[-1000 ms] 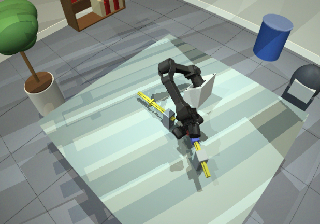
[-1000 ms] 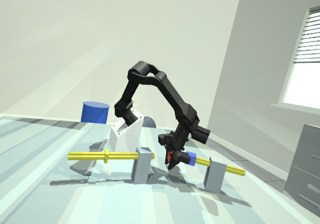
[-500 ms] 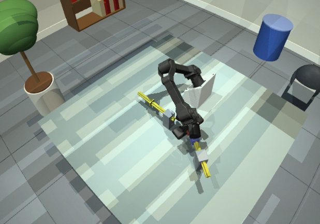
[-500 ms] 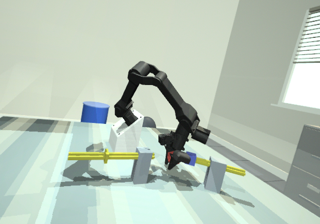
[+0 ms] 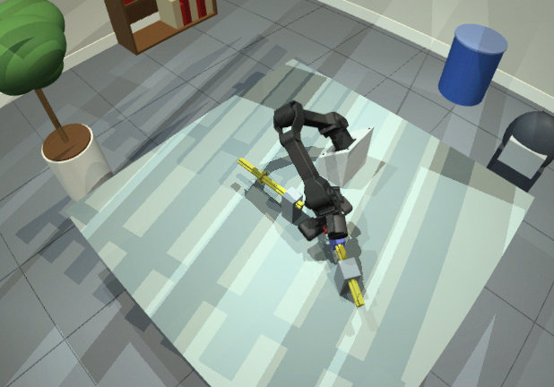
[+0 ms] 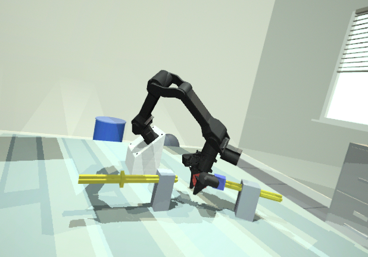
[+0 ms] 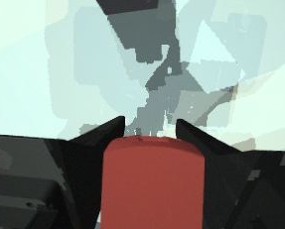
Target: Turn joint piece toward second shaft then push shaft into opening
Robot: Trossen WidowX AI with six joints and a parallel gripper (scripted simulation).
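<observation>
My gripper [image 5: 324, 231] [image 6: 193, 190] [image 7: 150, 122] is shut on the red joint piece [image 5: 325, 229] [image 6: 195, 179] [image 7: 153, 187]. The blue hinge part [image 5: 337, 243] [image 6: 220, 182] sits behind it on the end of the fixed yellow shaft [image 5: 356, 291] [image 6: 233, 185], which passes through a grey block [image 5: 350, 269] [image 6: 248, 201]. The second yellow shaft [image 5: 273, 184] [image 6: 140, 178] runs through another grey block [image 5: 291, 202] [image 6: 163, 189]. Its short tip [image 5: 299, 204] [image 6: 176, 178] sticks out toward the joint piece, with a gap between. The fingers hide much of the joint piece and its opening.
The second shaft carries a yellow collar [image 5: 262, 176] [image 6: 122, 178] on its far side from the block. The arm's white base stand [image 5: 356, 159] [image 6: 146, 159] stands behind both blocks. The blocks stand on the pale striped surface [image 5: 251, 330] [image 6: 149, 237].
</observation>
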